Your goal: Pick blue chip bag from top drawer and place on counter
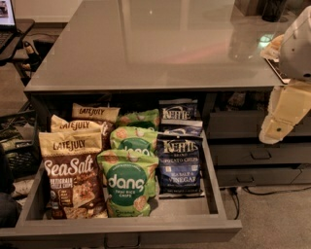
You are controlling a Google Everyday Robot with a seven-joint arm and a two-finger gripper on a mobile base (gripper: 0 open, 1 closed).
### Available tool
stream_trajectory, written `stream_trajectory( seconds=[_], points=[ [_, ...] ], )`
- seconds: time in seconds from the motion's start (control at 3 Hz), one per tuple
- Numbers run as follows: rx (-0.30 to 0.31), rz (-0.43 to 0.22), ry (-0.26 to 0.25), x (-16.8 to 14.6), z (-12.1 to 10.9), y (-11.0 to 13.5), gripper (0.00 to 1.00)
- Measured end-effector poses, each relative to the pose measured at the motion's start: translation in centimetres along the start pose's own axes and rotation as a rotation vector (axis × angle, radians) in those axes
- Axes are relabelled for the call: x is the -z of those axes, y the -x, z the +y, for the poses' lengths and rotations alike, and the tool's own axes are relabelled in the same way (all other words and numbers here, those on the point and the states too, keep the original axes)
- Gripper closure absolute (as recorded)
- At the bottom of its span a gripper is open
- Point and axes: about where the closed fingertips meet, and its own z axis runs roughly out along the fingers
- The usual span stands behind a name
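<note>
The top drawer (146,227) stands pulled open below the counter (160,48). Navy Kettle blue chip bags stand in its right column: one in front (179,165) and two behind it (179,115), partly under the counter edge. My gripper (278,121) is a cream-coloured piece hanging at the right edge. It is beside the counter's front right corner, above and to the right of the drawer, and well apart from the bags. Nothing shows in it.
Green Dang bags (127,182) fill the drawer's middle and brown Late July bags (70,175) its left. Narrower grey drawers with handles (260,154) lie under the gripper. A dark object (272,9) stands at the counter's back right. A desk with a laptop (6,14) is far left.
</note>
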Motion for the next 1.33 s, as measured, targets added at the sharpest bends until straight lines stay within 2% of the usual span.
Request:
stream_trajectory(
  seconds=[0.33, 0.67, 1.0, 1.33],
  points=[
    [0.000, -0.033, 0.019, -2.6, 0.7, 0.6, 0.00],
    [0.029, -0.078, 0.053, -6.2, 1.6, 2.6, 0.00],
    [0.054, -0.121, 0.114, -8.6, 2.8, 4.6, 0.00],
    [0.054, -0.122, 0.116, -8.6, 2.8, 4.7, 0.00]
  ],
)
